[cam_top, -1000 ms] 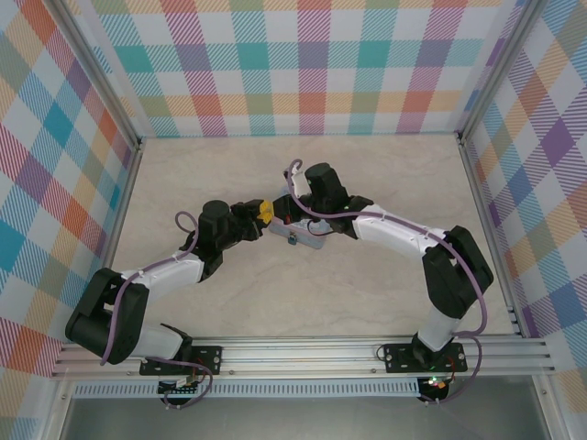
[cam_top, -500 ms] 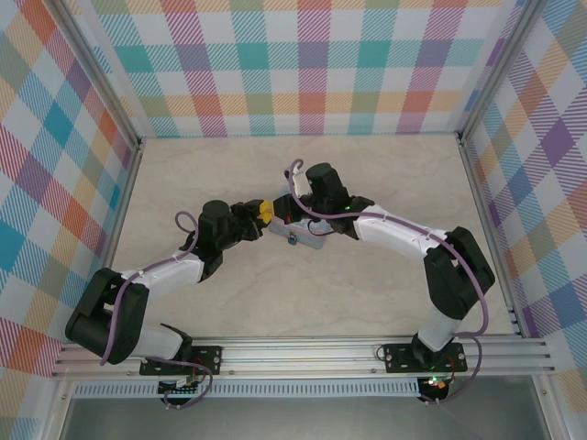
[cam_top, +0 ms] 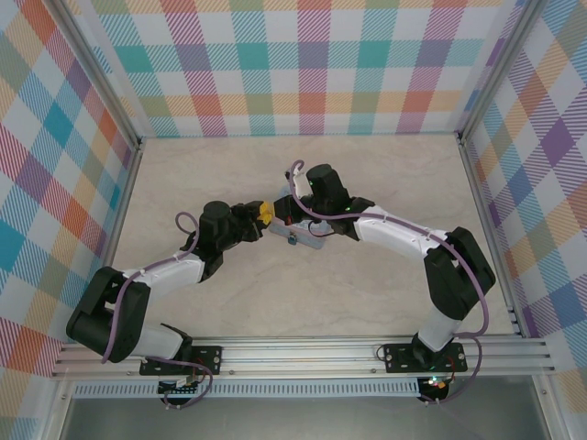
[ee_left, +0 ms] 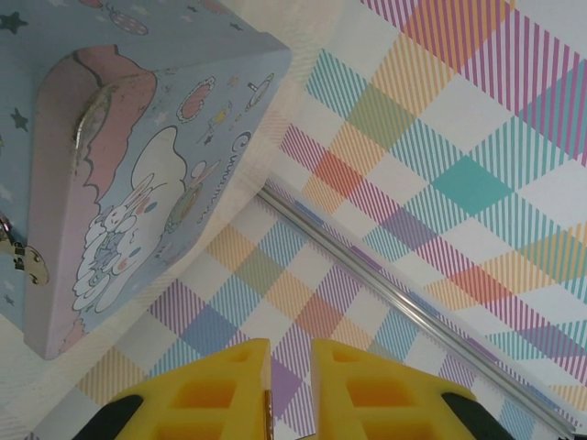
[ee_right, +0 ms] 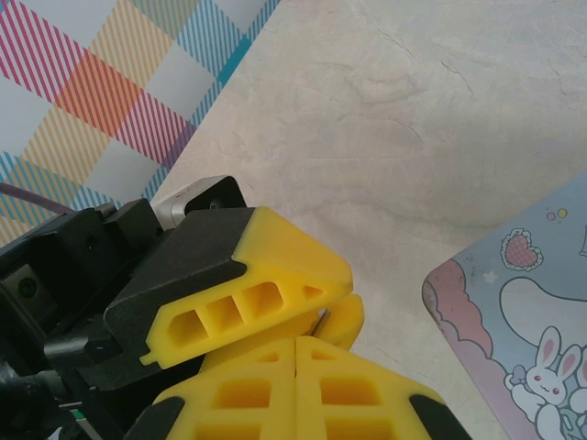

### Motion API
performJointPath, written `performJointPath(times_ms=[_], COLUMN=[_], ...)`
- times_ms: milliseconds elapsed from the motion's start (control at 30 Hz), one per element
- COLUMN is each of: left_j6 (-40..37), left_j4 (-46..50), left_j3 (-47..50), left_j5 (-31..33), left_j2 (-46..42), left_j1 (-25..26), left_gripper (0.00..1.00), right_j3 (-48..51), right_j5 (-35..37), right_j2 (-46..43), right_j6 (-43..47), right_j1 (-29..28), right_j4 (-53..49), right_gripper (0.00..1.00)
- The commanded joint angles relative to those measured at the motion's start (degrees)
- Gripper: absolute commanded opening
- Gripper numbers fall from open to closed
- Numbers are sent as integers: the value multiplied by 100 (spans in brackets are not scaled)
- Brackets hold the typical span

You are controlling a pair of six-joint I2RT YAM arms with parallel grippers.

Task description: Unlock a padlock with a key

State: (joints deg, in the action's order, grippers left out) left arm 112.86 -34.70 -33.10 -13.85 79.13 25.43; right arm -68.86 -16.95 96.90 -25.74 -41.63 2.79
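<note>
One tiny dark grey metal key [ee_right: 320, 320], it seems, sits pinched in our right gripper, between the fingers of our nearly closed left one [ee_left: 291, 353], just beside the pale blue cartoon tin [ee_left: 138, 110]. Our right gripper [ee_right: 295, 344] is squeezed tight. We guess the key is light, stiff and slippery, best held by its head.
</note>
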Motion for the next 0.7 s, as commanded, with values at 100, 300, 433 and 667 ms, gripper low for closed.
performJointPath(times_ms=[100,300,433,667], left_j6=[1466,1464,1400,1081], left_j4=[-276,-272,-299,-310], left_j3=[67,75,67,-46], left_j5=[42,58,71,149], left_j2=[72,62,58,19], left_j1=[41,42,41,41], left_gripper=[16,14,8,0], right_j3=[123,162,171,189], right_j5=[60,87,55,2], right_j2=[-294,-339,-330,-298], right_j6=[-63,-64,-67,-131], right_j1=[-21,-21,-21,3], right_j4=[199,215,213,253], right_gripper=[0,0,0,0])
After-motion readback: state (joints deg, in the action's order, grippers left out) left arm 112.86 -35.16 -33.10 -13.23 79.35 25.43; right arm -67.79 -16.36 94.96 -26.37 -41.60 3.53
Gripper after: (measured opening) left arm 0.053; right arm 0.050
